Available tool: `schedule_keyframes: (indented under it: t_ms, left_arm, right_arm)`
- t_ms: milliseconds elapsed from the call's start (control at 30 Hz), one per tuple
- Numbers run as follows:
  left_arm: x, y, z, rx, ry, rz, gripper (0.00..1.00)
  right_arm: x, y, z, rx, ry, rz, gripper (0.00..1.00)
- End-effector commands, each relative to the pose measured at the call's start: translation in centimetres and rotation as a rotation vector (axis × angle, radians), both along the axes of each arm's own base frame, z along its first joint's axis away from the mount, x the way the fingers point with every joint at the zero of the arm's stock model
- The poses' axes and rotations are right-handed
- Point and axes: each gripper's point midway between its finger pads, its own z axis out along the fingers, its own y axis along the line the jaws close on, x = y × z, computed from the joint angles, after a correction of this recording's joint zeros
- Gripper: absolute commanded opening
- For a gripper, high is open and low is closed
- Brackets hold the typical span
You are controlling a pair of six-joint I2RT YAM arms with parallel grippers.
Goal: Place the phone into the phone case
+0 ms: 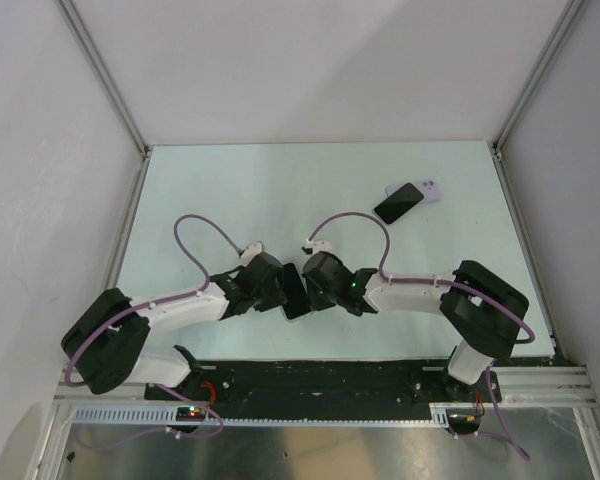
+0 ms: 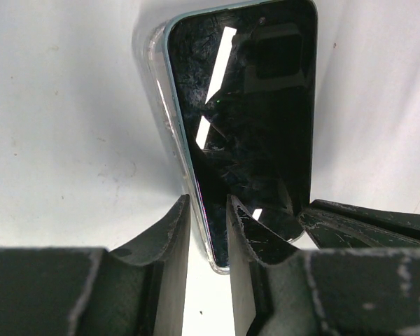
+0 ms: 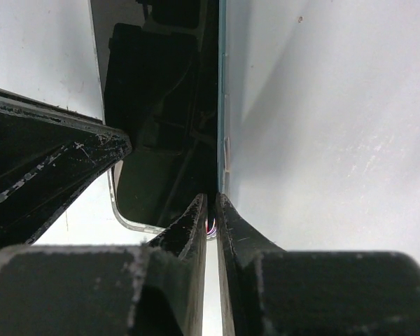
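My left fingers (image 2: 238, 220) are part open at the phone's left edge and my right fingers (image 3: 194, 218) press at its right edge; unequal push can twist it.

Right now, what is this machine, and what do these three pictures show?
These are two robot arms bolted at the near edge of a table, each ending in a two-finger gripper. The wide picture looks down from above; the other two come from a camera on each wrist. The left gripper and right gripper are both at the edges of one dark phone between them, a clear case showing along its edge. Farther back on the table lies a second dark phone, resting partly on something lilac.
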Motion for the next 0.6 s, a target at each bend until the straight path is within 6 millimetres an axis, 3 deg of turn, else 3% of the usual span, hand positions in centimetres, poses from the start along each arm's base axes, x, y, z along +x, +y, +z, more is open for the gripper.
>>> schedule_keyframes:
  t_ms: [0,200,400,567]
  left_arm:
    - [0.7,-1.9,1.9,-0.080,-0.046,-0.012,0.29]
    - [2.4,-1.9,5.7,-0.084,-0.148,-0.026,0.34]
    - [5.6,0.2,9.5,-0.055,-0.240,0.022,0.37]
    - [9.6,2.8,10.1,0.032,-0.268,0.064,0.37]
  right_arm:
    - [-6.2,-2.3,-4.1,-0.115,0.207,0.081,0.13]
    - [-3.6,-3.4,-1.7,-0.085,0.147,0.023,0.14]
    - [-0.9,-3.8,2.6,0.017,0.068,-0.029,0.26]
    - [-0.8,-4.1,3.5,0.034,0.062,-0.044,0.29]
